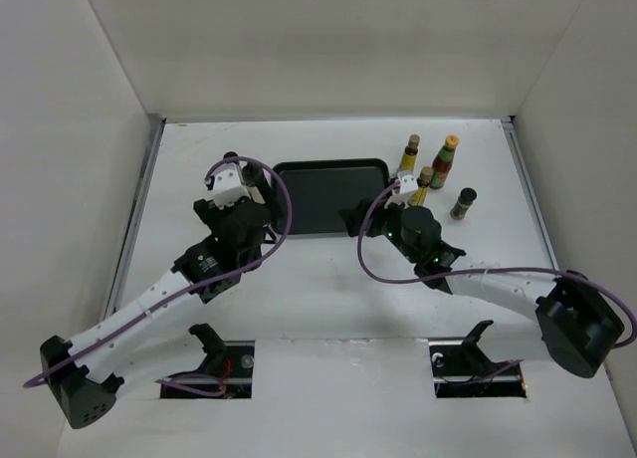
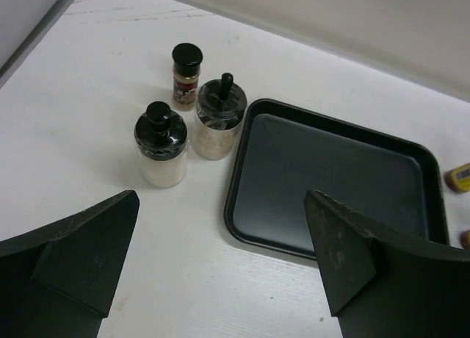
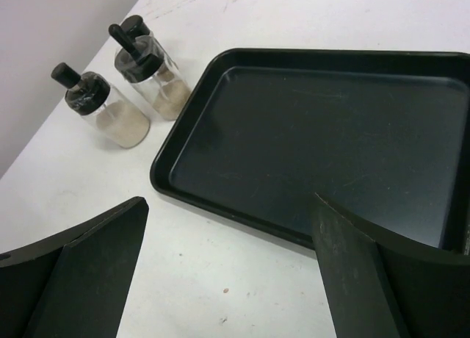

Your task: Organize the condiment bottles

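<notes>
Though holding nothing:
Left tool [image 2: 222, 206]: spread open.
Right tool [image 3: 229, 202]: spread open.
Next grasp: pale jar [image 2: 161, 165], low, round, held upright.

White arm links [image 1: 134, 321], black joint housings [image 1: 577, 331], looping purple cables [image 1: 283, 207], black wedge-shaped fingers [image 2: 81, 257], white wrist blocks [image 1: 227, 186]

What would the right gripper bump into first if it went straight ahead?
Probably the black tray. Its near rim lies straight ahead of the open right gripper, though depth is hard to judge.
</notes>
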### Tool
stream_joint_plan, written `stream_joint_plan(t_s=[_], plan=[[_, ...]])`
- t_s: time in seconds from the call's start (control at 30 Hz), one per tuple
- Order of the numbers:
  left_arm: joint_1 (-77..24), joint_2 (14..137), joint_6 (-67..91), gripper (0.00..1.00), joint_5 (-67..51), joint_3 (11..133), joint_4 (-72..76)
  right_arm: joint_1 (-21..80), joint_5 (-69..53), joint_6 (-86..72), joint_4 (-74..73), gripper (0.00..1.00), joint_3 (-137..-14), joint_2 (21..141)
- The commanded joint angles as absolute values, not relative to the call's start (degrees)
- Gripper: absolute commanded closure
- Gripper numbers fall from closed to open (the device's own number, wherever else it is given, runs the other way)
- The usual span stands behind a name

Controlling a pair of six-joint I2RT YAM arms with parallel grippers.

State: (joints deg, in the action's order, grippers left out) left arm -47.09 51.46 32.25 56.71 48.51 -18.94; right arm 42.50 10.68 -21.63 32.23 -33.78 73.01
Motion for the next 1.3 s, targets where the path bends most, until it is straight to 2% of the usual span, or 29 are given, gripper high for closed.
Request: stream_joint_plan(t_s=[0.0,0.07,0.13,0.27,0.3,0.33,0.4,0.47,0.5,0.57,0.6,0.7,0.73,0.77,0.83,0.93,1.1,1.27], plan=[[-45.5,50.8,31.3,0.00,57.4,49.6,-17.6,43.0,10.6,-21.4,37.1,0.05,-33.1,70.5],[-43.6,49.8,30.2,0.00,57.5,48.4,-16.3,43.0,10.4,-21.4,37.1,0.10,-33.1,70.0],[-41.7,49.2,29.1,0.00,58.1,47.2,-14.9,43.3,10.1,-21.3,36.6,0.20,-33.6,69.7],[-37.6,49.2,28.2,0.00,59.1,46.5,-14.3,45.3,11.7,-20.9,34.2,0.65,-34.9,68.6],[-36.9,49.2,28.2,0.00,59.5,46.5,-14.2,45.6,12.2,-20.9,33.6,0.72,-35.1,68.6],[-35.9,49.2,28.0,0.00,59.6,46.7,-14.0,45.7,12.7,-20.8,33.3,0.77,-35.2,68.6],[-33.7,49.5,26.8,0.00,59.2,47.0,-13.6,45.7,13.1,-20.8,32.9,0.81,-35.2,68.7],[-31.6,49.7,26.1,0.00,57.4,46.5,-12.3,45.7,13.4,-21.2,32.8,0.79,-35.2,69.3],[-30.8,49.7,26.0,0.00,54.8,46.1,-11.7,45.7,13.4,-21.4,33.1,0.75,-35.2,69.6],[-29.5,50.4,25.6,0.00,49.2,45.0,-9.2,45.5,13.4,-21.7,33.4,0.62,-35.1,70.1],[-28.4,51.1,25.1,0.04,47.0,44.7,-8.0,45.4,13.4,-21.8,33.3,0.54,-35.1,70.4],[-26.7,54.8,24.9,0.37,44.0,44.7,-6.8,45.0,13.5,-21.9,32.5,0.31,-35.5,71.2],[-25.8,56.5,24.9,0.44,43.4,45.0,-6.8,44.9,13.6,-21.9,32.3,0.25,-35.6,71.5],[-25.1,58.1,25.0,0.47,43.2,45.4,-7.0,44.9,13.7,-22.0,32.2,0.22,-35.7,71.5],[-24.6,61.0,25.0,0.47,43.4,45.7,-6.7,44.9,13.9,-22.0,32.1,0.16,-35.7,71.2],[-22.9,65.5,25.1,0.35,42.6,45.9,-5.9,44.8,13.9,-21.9,32.1,0.12,-35.5,71.0],[-20.4,71.4,25.1,0.26,37.5,45.8,-0.5,44.7,13.7,-21.7,32.1,0.10,-35.7,71.9],[-18.6,76.1,25.4,0.21,36.8,46.1,3.4,44.7,13.7,-21.6,32.1,0.10,-35.9,72.9]])
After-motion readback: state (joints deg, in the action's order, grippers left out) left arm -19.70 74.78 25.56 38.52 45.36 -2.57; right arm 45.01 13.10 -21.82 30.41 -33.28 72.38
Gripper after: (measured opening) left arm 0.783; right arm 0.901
